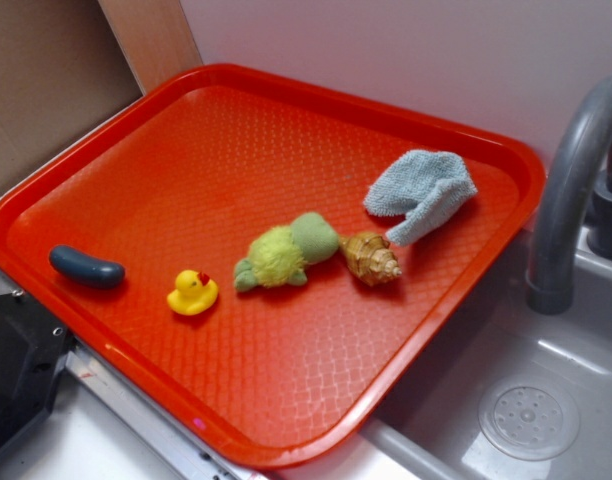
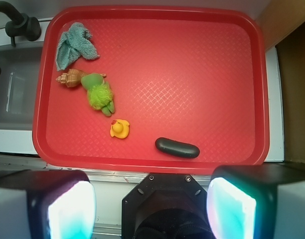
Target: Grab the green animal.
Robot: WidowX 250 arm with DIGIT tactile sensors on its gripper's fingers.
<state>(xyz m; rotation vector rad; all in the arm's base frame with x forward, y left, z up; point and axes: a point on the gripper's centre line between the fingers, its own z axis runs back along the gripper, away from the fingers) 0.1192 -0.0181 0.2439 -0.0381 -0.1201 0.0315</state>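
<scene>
The green animal lies on its side near the middle of the red tray, its fuzzy lime body between a smooth sage head and feet. From the wrist view it sits at the tray's left, far up from my gripper. My two fingers stand wide apart at the bottom corners of that view, high above the tray's near edge, with nothing between them. The gripper does not show in the exterior view.
A tan spiral shell touches the animal's head end. A yellow duck and a dark oblong object lie nearer the front. A blue-grey cloth is behind. A grey faucet and sink border the tray.
</scene>
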